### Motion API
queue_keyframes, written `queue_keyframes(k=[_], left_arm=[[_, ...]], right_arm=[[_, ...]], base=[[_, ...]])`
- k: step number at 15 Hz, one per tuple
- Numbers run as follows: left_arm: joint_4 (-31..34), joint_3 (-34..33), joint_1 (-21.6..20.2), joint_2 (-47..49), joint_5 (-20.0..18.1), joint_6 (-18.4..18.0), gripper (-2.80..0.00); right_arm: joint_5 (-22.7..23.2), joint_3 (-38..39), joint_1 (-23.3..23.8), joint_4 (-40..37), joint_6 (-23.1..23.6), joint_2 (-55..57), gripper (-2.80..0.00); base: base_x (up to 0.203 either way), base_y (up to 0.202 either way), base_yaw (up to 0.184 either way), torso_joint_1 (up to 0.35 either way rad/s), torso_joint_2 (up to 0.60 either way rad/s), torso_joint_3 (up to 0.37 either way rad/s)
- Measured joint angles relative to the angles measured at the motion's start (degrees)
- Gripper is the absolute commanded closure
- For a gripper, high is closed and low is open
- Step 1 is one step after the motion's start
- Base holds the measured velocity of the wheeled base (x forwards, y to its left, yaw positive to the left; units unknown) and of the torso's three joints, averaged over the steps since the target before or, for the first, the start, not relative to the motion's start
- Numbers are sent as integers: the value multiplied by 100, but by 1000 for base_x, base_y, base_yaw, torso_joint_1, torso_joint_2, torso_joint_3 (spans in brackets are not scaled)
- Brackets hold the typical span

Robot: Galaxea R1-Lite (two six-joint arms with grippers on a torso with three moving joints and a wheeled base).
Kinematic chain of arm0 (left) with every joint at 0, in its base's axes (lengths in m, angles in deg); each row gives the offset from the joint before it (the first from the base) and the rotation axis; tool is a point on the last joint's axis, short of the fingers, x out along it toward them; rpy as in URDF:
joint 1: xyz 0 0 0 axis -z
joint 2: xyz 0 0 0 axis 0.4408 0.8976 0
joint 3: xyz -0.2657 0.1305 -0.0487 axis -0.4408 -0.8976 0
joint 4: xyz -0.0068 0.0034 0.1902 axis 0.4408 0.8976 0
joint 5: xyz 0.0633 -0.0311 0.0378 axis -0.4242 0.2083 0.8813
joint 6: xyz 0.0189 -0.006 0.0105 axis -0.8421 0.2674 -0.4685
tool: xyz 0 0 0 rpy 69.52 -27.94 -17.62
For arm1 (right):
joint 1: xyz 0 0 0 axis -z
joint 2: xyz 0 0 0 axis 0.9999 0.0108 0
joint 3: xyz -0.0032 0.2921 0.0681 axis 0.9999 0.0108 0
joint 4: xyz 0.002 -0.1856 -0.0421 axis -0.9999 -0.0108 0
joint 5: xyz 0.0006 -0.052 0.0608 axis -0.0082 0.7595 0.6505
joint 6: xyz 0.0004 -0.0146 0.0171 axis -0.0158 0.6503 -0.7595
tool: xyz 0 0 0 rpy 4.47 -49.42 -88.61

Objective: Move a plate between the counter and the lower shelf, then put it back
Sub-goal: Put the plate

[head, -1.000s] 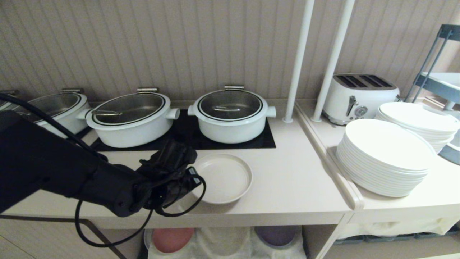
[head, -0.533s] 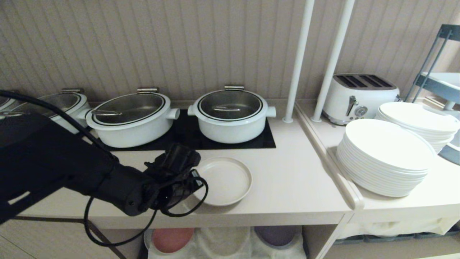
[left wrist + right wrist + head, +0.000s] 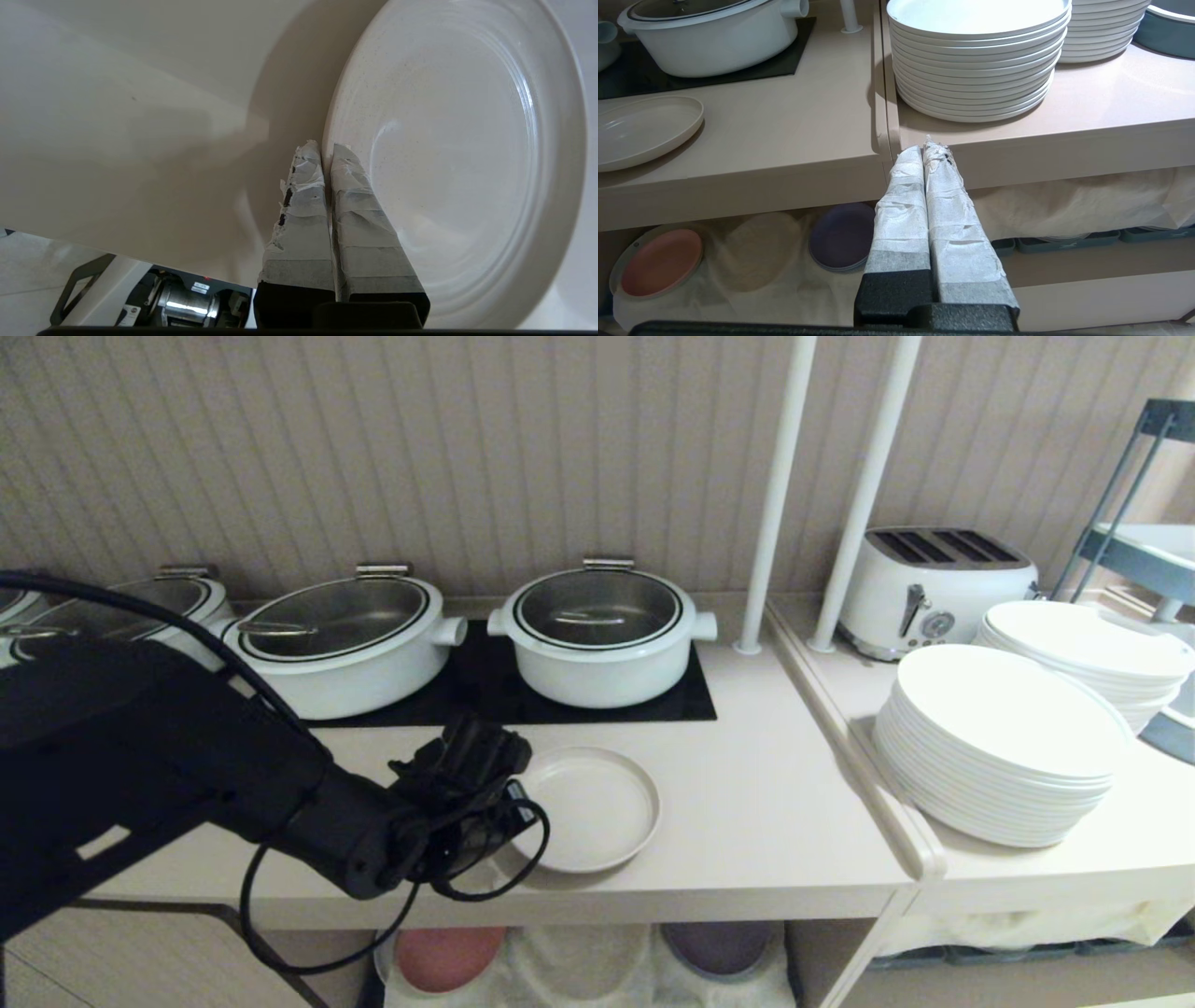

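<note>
The small cream-beige plate (image 3: 588,807) is low over the counter (image 3: 766,821), just in front of the black hob panel. My left gripper (image 3: 516,795) is shut on its left rim. In the left wrist view one taped finger lies inside the plate (image 3: 467,140) and the other outside, with the left gripper (image 3: 327,145) pinching the rim. A shadow lies under the gripped side; I cannot tell whether the far side touches the counter. The lower shelf (image 3: 579,971) with its white cloth shows below the counter edge. My right gripper (image 3: 924,148) is shut and empty, parked before the counter's front edge.
Two white pots (image 3: 597,635) (image 3: 341,644) stand on the hob behind the plate. A pink plate (image 3: 446,957) and a purple plate (image 3: 717,945) lie on the shelf cloth. Stacked white dinner plates (image 3: 1004,737), a toaster (image 3: 934,583) and two white poles (image 3: 770,495) stand to the right.
My left arm has pushed a little to the right, and the plate in its grip has shifted slightly right and toward the counter's front edge. The right gripper's earlier state is not shown.
</note>
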Motion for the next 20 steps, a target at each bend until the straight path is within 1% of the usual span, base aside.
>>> queue_keyframes(k=[18, 20], left_arm=[[15, 108, 92, 164, -4, -6, 0], [13, 106, 92, 164, 0, -8, -280]], right_arm=[[0, 0, 0, 0, -2, 0, 0], [0, 0, 0, 0, 0, 0, 0]], base=[[0, 0, 0, 0, 0, 0], [0, 0, 0, 0, 0, 0]])
